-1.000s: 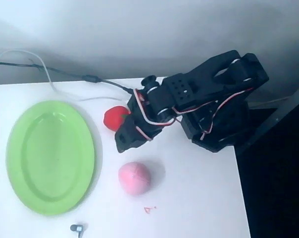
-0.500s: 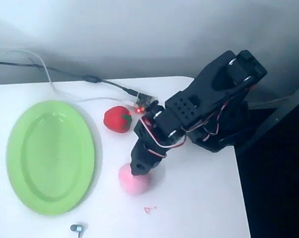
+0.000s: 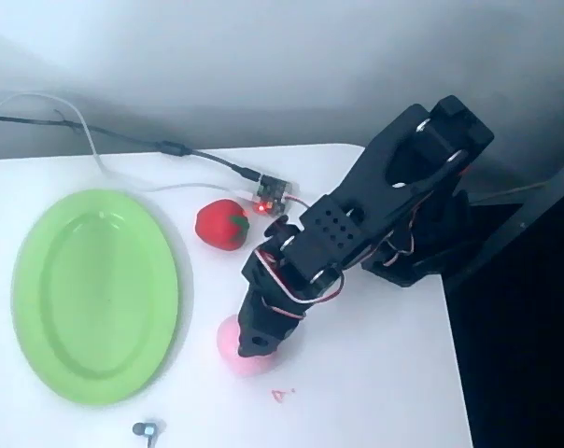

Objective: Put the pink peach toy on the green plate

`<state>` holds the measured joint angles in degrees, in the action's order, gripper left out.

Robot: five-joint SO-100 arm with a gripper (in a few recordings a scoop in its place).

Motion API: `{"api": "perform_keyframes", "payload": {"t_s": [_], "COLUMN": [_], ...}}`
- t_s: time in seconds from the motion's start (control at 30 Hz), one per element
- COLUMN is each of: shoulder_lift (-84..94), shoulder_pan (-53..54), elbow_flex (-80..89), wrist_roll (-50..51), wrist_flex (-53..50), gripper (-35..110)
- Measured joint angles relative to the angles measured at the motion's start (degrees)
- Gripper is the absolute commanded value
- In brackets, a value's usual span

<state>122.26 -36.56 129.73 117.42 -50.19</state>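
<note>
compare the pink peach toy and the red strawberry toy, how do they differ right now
Colour: the pink peach toy is pale pink; the red strawberry toy is deep red with a green leaf.
Cover: the gripper sits over the peach, hiding much of it; the strawberry lies fully exposed.
Place: in the overhead view the peach lies nearer the bottom edge, the strawberry higher up, by the small circuit board.
Both are small, roundish and off the green plate.

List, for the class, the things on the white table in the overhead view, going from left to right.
green plate → small grey object at the table's front edge → red strawberry toy → pink peach toy, with the arm's hand over it → small red mark.
</note>
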Motion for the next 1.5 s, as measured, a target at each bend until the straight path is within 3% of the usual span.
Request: {"api": "perform_keyframes", "payload": {"t_s": [0.13,0.3,0.67,1.1,1.5], "shoulder_lift": [-0.1,-1.1,-1.0,-1.8,-7.2], "shoulder_pan": [-1.0,-2.5,-2.3,-1.8,-1.1], "elbow_flex": [-0.8,-1.1,-0.9,-1.3,-13.0], "wrist_roll": [0.9,2.3,1.8,0.8,0.8], "wrist_flex": [-0.2,0.5,1.3,1.8,-1.9], "gripper": [10,11,52,62,66]}}
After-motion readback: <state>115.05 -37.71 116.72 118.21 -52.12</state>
